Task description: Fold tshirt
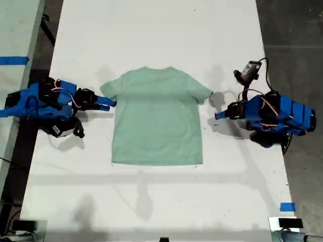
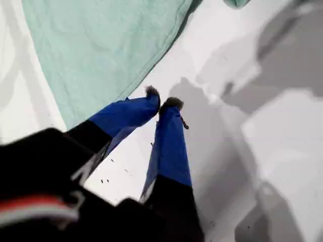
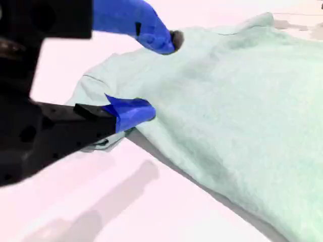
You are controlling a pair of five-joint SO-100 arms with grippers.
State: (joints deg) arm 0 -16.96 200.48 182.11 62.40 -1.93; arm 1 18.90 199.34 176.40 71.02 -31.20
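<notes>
The pale mint-green tshirt [image 1: 156, 116] lies flat and spread out in the middle of the white table [image 1: 151, 30], collar toward the far side. The arm on the exterior view's left carries my second gripper [image 1: 110, 104]. It is open [image 3: 151, 73], with its blue fingers [image 3: 132, 112] at the lower edge of the sleeve [image 3: 108, 80]. From the exterior view's right comes my first gripper [image 1: 218, 116], shut and holding nothing [image 2: 161, 100]. It rests on bare table just off the tshirt's [image 2: 101, 50] side hem.
A small camera module with cables [image 1: 249, 70] stands above the arm on the exterior view's right. Blue tape [image 1: 287, 206] marks the table's near corner on that side. Dark floor [image 1: 298, 40] borders the table there, and a pale surface with blue tape [image 1: 12, 60] lies on the exterior view's left.
</notes>
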